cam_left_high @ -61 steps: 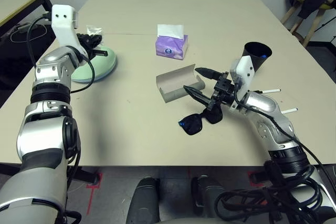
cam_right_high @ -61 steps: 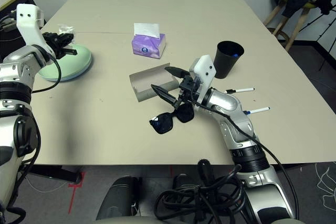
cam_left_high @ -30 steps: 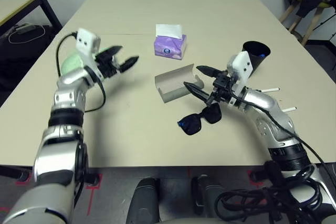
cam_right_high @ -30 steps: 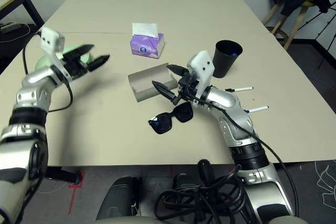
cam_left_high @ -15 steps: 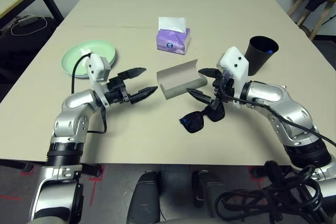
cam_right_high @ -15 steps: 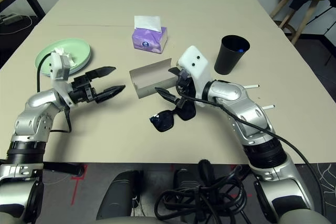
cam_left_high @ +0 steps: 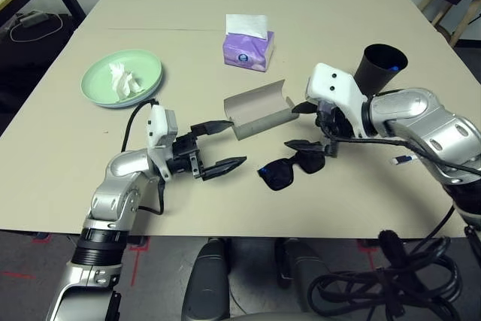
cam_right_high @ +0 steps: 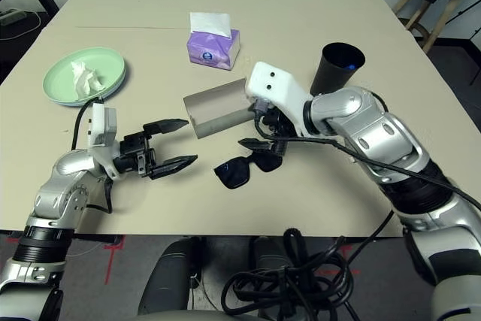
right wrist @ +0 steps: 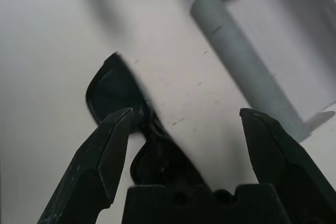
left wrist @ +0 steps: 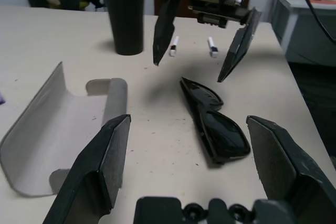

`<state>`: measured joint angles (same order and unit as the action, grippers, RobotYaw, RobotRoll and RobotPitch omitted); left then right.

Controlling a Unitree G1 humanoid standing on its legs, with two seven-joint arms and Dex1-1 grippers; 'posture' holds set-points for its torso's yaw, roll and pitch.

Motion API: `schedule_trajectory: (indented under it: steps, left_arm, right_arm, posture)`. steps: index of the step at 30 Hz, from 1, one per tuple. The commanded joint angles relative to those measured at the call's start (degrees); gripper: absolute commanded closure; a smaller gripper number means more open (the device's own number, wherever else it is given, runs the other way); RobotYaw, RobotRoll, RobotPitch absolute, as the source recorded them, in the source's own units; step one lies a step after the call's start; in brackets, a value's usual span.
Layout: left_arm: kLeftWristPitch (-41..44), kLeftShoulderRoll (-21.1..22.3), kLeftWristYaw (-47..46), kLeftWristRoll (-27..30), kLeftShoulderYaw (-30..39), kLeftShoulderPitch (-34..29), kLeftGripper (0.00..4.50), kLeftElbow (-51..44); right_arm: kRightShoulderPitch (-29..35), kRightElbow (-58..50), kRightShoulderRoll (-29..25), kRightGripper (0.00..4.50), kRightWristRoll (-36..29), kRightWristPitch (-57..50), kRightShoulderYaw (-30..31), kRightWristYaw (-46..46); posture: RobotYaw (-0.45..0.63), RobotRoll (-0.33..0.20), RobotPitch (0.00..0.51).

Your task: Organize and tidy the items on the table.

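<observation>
Since half a second ago the left gripper (cam_left_high: 219,144) has slid further across the table (cam_left_high: 316,13) toward the sunglasses (cam_left_high: 291,170), and the right gripper (cam_left_high: 302,125) has turned so its fingers now straddle the gap between the sunglasses and the glasses case (cam_left_high: 259,109). Two seconds back the left gripper was over at the green plate (cam_left_high: 98,88); it has come all the way to the middle. The sunglasses and case lie where they were.

Both grippers stand wide apart at the fingers and hold nothing. The left gripper's tapered black fingers point at the sunglasses from just beside them, not touching. The right gripper hangs above the far end of the sunglasses, one finger near the case's edge and the other near the frame; whether either touches cannot be told.

The sunglasses are glossy black with dark lenses, folded, lying flat near the table's front edge. Just behind them the case lies open, a grey matte oblong shell with a curved lid and rounded ends. To the right stands a black cup (cam_left_high: 381,68), tapered and smooth, with thin white pens (left wrist: 212,46) on the table near it. To the left, the shallow round mint-green plate holds a crumpled white tissue (cam_left_high: 124,80). Farther back is a purple tissue box (cam_left_high: 247,48) with a white sheet standing up from its slot. The tabletop is plain matte beige.
</observation>
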<state>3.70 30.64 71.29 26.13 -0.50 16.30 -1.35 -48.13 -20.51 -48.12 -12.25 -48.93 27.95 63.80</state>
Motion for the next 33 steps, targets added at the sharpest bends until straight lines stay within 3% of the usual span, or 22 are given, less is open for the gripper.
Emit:
schedule_trajectory:
  steps: [1,10,15,23,33]
  left_arm:
    - [-2.5,1.8,3.8,-1.3,-2.1,-1.4,0.04,0.8]
    - [-6.8,3.5,8.2,-2.9,-4.0,-0.9,0.04,3.4]
    - [-7.8,3.8,8.6,-3.3,-4.4,-0.4,0.04,4.3]
    - [-7.8,3.6,8.1,-3.4,-4.6,-0.3,0.04,4.0]
    - [-8.3,2.8,7.2,-3.5,-5.3,0.7,0.04,4.7]
  right_arm:
    - [-3.0,-3.4,-1.6,0.0,1.8,-0.9,4.4,4.2]
    - [-7.7,-4.3,-1.0,0.0,7.1,0.2,12.6,10.2]
    - [-9.2,-1.7,0.1,0.0,13.6,7.7,16.8,12.4]
    - [-8.7,2.1,-0.1,0.0,21.4,19.9,17.6,17.1]
    - [-10.7,7.8,4.1,0.0,27.1,22.8,17.2,24.1]
  posture:
    - [0.1,0.0,0.208]
    - [0.09,0.0,0.201]
    - [0.1,0.0,0.204]
    - [0.1,0.0,0.202]
    - [0.09,0.0,0.2]
